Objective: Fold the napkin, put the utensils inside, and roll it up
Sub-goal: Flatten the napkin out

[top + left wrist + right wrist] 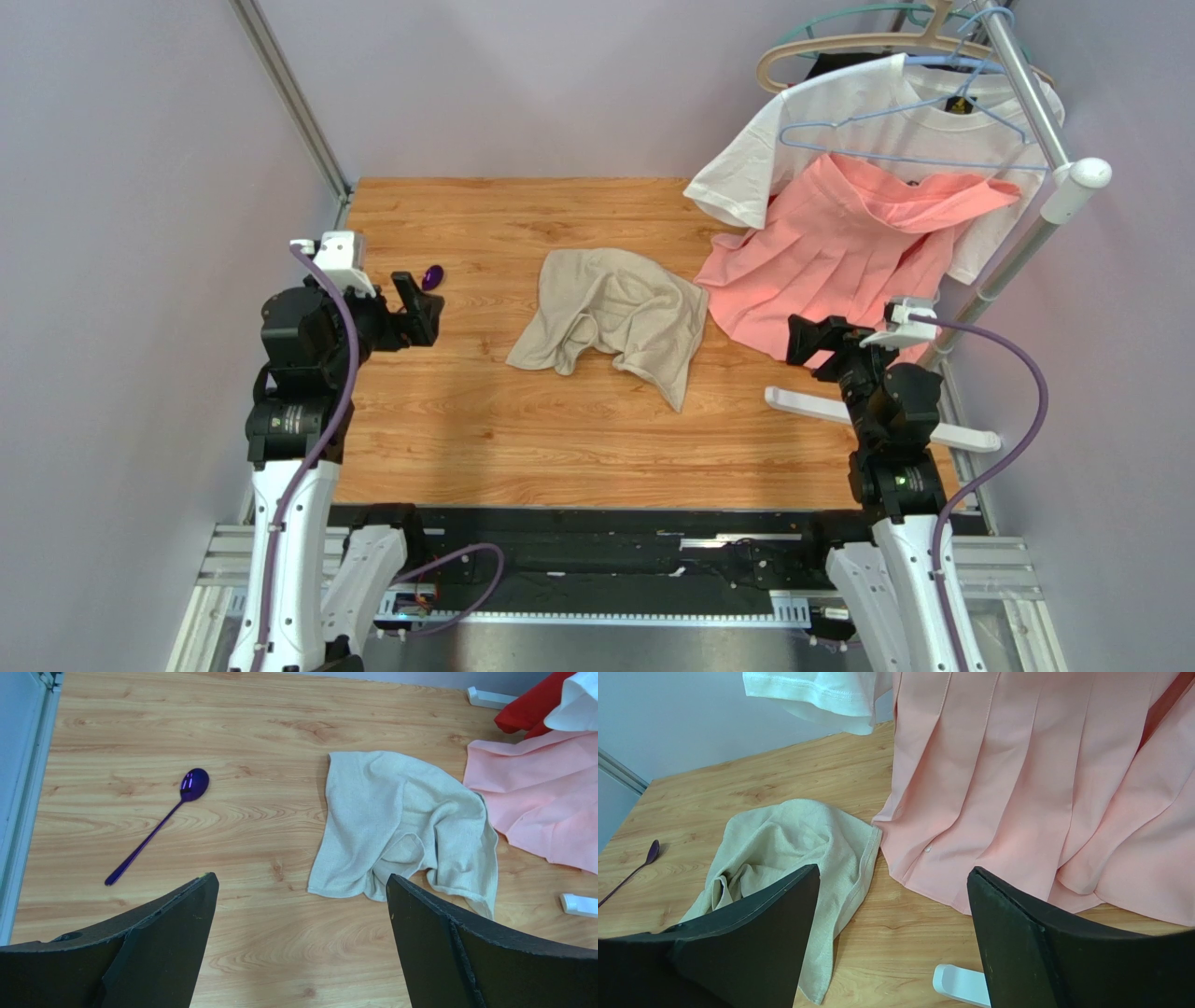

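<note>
The beige napkin [615,319] lies crumpled near the middle of the wooden table; it also shows in the left wrist view [403,822] and in the right wrist view [787,855]. One dark-purple spoon [431,277] lies at the far left, handle mostly hidden behind my left gripper in the top view; it shows whole in the left wrist view [158,826] and partly in the right wrist view [636,868]. My left gripper [417,311] is open and empty, just near of the spoon. My right gripper [811,340] is open and empty, right of the napkin, by the pink garment.
A salmon-pink pleated garment [828,252] and a white T-shirt [870,119] hang from a rack [1045,210] at the back right, the pink hem resting on the table beside the napkin. The rack's white foot [877,416] lies near my right gripper.
</note>
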Controlling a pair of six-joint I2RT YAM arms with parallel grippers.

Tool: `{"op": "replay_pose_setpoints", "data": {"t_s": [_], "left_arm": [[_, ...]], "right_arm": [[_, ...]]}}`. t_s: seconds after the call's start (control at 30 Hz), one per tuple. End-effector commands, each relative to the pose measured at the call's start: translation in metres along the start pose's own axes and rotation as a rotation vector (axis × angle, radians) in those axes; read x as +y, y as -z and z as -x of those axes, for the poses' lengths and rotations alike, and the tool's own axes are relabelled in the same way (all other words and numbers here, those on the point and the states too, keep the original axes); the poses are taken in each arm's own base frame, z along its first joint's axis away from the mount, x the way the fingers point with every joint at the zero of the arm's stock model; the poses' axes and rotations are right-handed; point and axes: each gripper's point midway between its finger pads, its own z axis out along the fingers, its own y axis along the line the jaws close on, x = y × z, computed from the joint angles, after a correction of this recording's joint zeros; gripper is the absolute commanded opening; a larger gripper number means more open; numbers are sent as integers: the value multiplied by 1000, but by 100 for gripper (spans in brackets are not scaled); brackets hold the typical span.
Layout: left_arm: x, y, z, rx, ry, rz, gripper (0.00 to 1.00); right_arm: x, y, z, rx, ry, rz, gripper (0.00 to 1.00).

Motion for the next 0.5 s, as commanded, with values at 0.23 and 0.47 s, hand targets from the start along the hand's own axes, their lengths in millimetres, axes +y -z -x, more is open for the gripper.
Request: {"op": "replay_pose_setpoints", "data": {"t_s": [0.23, 0.47], "left_arm": [[-7, -16, -23, 55, 127, -31, 81], [-39, -56, -93, 272, 173, 36, 79]], "right_arm": [[3, -1, 14, -42, 16, 7, 79], [13, -16, -10, 102, 18, 51, 75]]}}
